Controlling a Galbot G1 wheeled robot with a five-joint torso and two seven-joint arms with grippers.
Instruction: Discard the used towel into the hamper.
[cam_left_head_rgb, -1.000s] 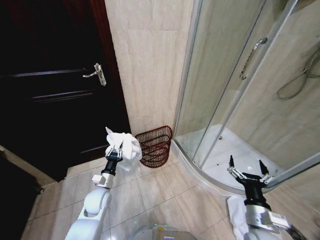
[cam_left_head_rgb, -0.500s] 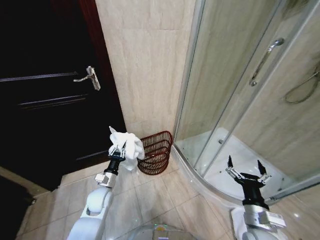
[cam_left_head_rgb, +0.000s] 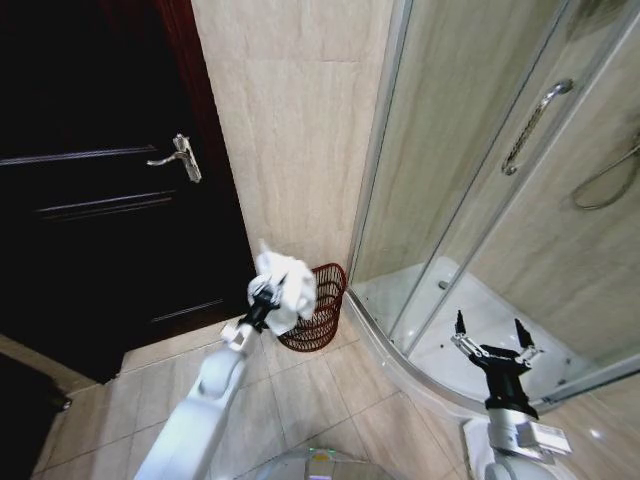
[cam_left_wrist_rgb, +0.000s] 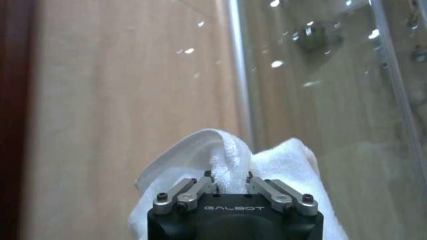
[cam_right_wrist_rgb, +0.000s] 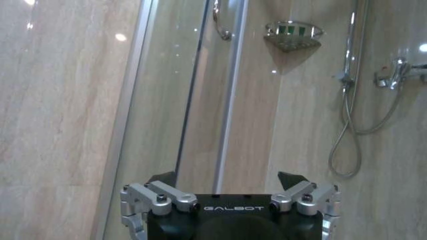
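The left hand (cam_left_head_rgb: 262, 297) pinches a bunched white towel (cam_left_head_rgb: 285, 290) just above the near rim of the wire hamper (cam_left_head_rgb: 318, 312), which stands in the corner between wall and shower. Carrying the towel over the hamper's mouth before letting go looks wise. The right hand (cam_left_head_rgb: 490, 342) waits spread beside the shower glass (cam_left_head_rgb: 450, 200).

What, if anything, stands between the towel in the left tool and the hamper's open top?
Nothing visible does. The left tool holds the white towel beside the rim of the hamper, with no object between them. The right tool hangs open near the shower enclosure, well aside.
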